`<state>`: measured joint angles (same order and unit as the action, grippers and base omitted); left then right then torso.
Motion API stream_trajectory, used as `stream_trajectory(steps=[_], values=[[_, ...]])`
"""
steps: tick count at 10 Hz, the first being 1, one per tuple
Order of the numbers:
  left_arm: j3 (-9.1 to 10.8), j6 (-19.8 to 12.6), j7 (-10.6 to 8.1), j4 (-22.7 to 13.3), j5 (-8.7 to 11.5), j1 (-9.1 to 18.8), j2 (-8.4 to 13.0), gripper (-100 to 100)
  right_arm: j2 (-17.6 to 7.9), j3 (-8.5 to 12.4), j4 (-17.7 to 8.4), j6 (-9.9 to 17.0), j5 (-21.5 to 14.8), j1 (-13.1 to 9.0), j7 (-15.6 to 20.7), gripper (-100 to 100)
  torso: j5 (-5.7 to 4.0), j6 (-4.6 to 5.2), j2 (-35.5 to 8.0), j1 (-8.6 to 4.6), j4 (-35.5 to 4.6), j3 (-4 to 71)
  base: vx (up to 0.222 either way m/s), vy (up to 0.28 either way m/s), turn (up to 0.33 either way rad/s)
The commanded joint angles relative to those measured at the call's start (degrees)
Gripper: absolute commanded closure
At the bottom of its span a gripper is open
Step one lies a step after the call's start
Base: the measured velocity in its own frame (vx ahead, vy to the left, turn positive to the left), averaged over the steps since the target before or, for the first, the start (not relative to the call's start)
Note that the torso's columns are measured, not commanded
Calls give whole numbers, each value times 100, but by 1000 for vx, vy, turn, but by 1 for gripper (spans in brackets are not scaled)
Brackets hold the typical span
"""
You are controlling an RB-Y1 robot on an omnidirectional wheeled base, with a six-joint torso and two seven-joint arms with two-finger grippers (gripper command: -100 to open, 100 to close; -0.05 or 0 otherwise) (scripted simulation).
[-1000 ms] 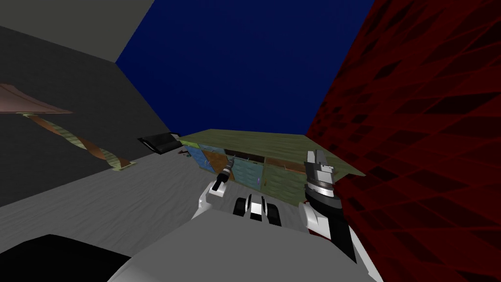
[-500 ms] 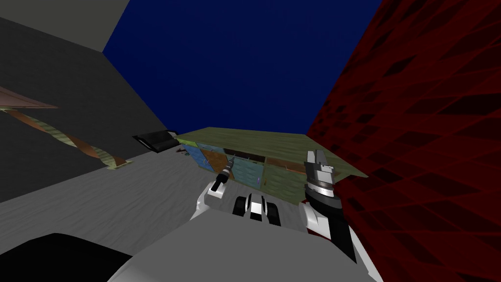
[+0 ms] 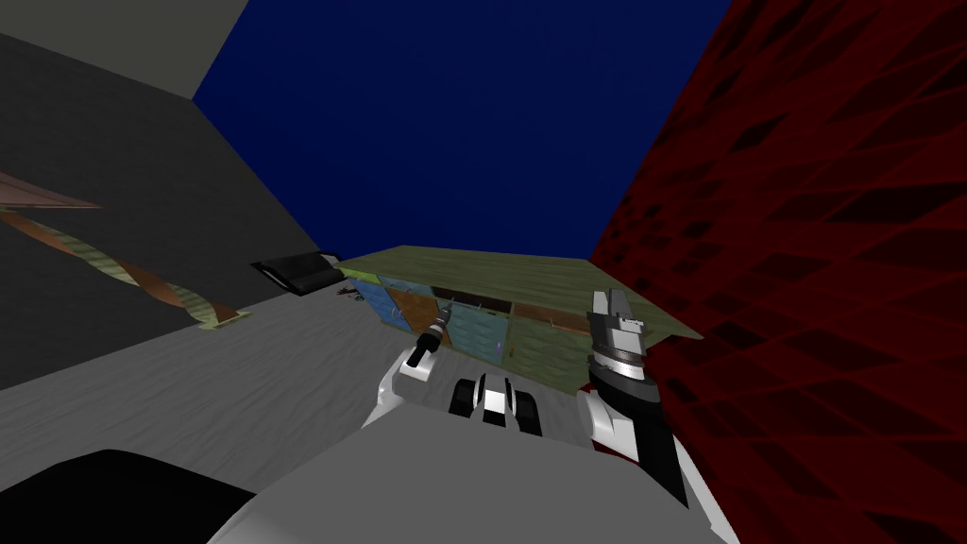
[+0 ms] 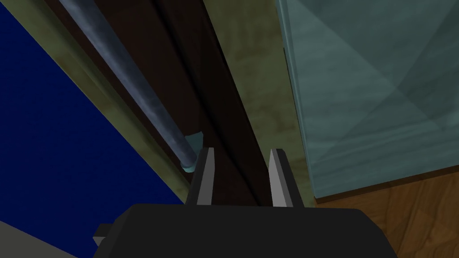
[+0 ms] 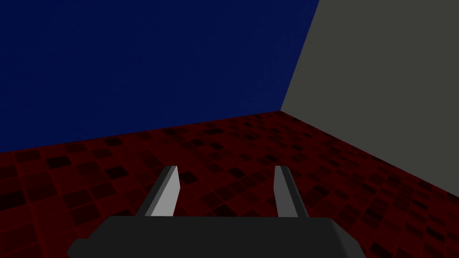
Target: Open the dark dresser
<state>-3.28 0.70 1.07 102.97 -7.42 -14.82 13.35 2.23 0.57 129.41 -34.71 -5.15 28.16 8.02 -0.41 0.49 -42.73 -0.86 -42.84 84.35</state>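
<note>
L gripper (image 3: 445, 312) – you'll see it in the head view at the front of the dresser (image 3: 510, 269), approx mid-width. The dresser stands ahead against the blue wall (image 3: 453, 123), its right end by the red wall (image 3: 831, 283). R gripper (image 3: 614, 304) is raised by that end.

L wrist: fingers (image 4: 206, 179) parted, gap narrow, a dark brown strip (image 4: 201, 112) between them. The grey bar handle (image 4: 134, 85) ends just beside one finger, outside the gap – a teal panel (image 4: 372, 89) lies on the other side.

R wrist: fingers wide apart, holding nothing.

This is a room in a home. A long dresser (image 3: 515, 272) stands mid-frame before a blue wall (image 3: 453, 123). A floor lamp (image 3: 151, 281) is at the left.
</note>
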Motion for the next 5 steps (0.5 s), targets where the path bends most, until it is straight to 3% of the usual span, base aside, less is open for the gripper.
stream_trajectory(steps=[1, 5], values=[[-74, -93, -43, 240, 4, 25, 40, -100, 0, 0, 0, 0, 0, 0, 0, 0, -1, 0, 0, -4, 0, 0, 0, 0, 0], [-169, -526, -146, 561, 5, -34, 143, -100, 0, 0, 0, 0, 0, 0, 0, 0, -1, 8, -2, -13, 3, -1, -4, 0, -36]])
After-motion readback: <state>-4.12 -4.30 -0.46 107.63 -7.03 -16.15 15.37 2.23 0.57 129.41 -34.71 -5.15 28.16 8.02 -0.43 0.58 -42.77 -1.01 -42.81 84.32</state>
